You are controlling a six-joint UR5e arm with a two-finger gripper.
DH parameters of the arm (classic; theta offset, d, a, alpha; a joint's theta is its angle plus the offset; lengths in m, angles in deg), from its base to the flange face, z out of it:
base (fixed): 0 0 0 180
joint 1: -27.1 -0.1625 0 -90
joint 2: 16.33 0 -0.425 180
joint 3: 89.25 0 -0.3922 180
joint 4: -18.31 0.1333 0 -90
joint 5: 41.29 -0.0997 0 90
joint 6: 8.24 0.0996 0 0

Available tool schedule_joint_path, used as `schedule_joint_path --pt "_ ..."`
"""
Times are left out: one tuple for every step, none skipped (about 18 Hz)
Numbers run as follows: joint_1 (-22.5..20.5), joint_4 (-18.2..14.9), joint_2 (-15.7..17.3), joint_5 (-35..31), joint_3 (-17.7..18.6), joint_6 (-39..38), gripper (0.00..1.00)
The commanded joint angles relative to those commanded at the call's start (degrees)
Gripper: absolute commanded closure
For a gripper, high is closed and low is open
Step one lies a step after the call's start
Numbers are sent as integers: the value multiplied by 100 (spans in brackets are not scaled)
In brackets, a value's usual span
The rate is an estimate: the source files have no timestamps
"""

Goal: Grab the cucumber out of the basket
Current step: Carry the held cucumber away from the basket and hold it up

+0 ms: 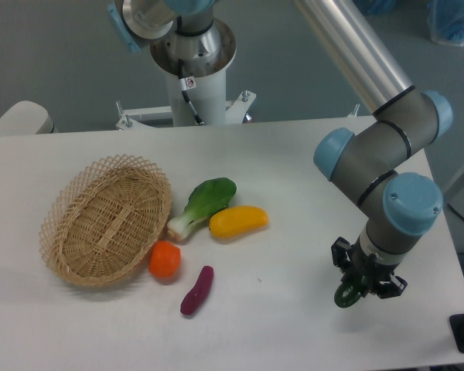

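The tan woven wicker basket lies on the left of the white table with nothing in it. My gripper is far to the right of it, near the table's front right, pointing down well above the surface. Its fingers are shut on the cucumber. Only a short, dark green, glossy rounded end shows below the fingers on their left side. The rest of the cucumber is hidden by the gripper.
Right of the basket lie a bok choy, a yellow vegetable, an orange round vegetable and a small purple eggplant. The arm's base stands at the back. The table's right edge is close to the gripper.
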Motion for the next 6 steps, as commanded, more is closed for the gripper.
schedule_joint_path --pt "18 0 0 -9 -9 0 80" --pt "18 26 0 -10 0 0 80" --pt "18 27 -9 -10 0 0 80" --pt "27 27 -9 -10 0 0 80" --pt "27 27 -9 -10 0 0 80" --pt "27 35 -9 -10 0 0 80"
